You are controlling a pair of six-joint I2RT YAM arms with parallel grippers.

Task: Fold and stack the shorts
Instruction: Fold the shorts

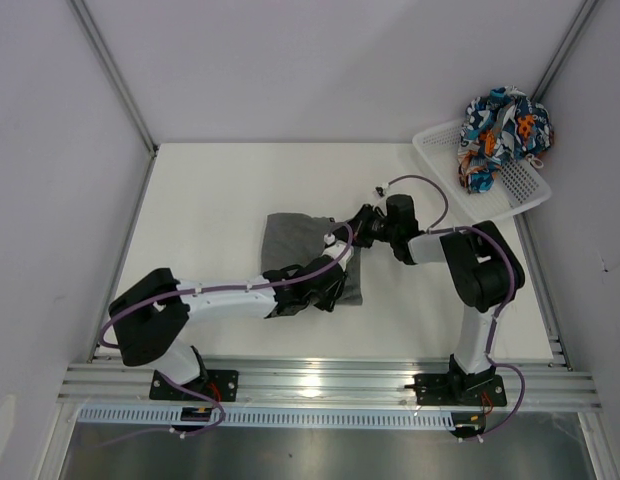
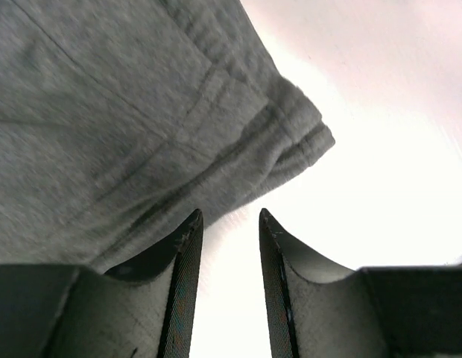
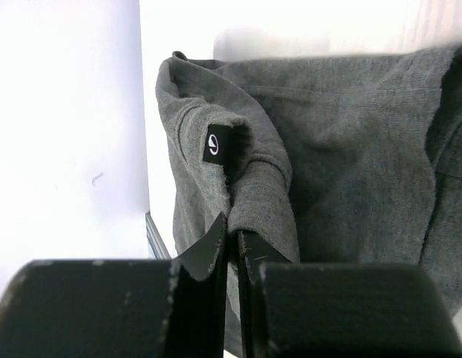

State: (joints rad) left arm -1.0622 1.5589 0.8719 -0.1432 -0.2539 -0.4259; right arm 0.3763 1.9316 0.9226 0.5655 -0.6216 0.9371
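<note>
**Right gripper pinched the grey shorts; left gripper stood half-open at the hem**

In the top view, the grey shorts point(image 1: 295, 245) lay loosely spread at the middle of the table point(image 1: 210, 220), between the two arms. The left arm stretched from its near-left base across to the shorts' near right edge, and the left gripper point(image 1: 328, 292) sat there over the cloth. Its fingers could not be made out from that height. The right arm bent in from the near-right base and reached leftward, with the right gripper point(image 1: 352, 228) at the shorts' far right corner. The patterned shorts point(image 1: 505, 125) sat in a bunched heap at the far end of the white mesh basket point(image 1: 430, 150). The basket was at the far right corner of the table, well apart from the grey pair.

In the left wrist view, the left gripper point(image 2: 229, 224) had its fingers point(image 2: 185, 253) partly apart. Bare white table point(image 2: 380, 186) showed in the gap and nothing was caught between them. One fingertip lay at the hem edge of the grey shorts point(image 2: 141, 112), whose stitched corner stretched out beyond the tips.

In the right wrist view, the right gripper point(image 3: 232, 239) was closed to a thin slit, with a raised fold of the grey shorts point(image 3: 350, 149) nipped at its tips. A small black label point(image 3: 217, 143) with a round white mark sat on the cloth just beyond the grip.
</note>
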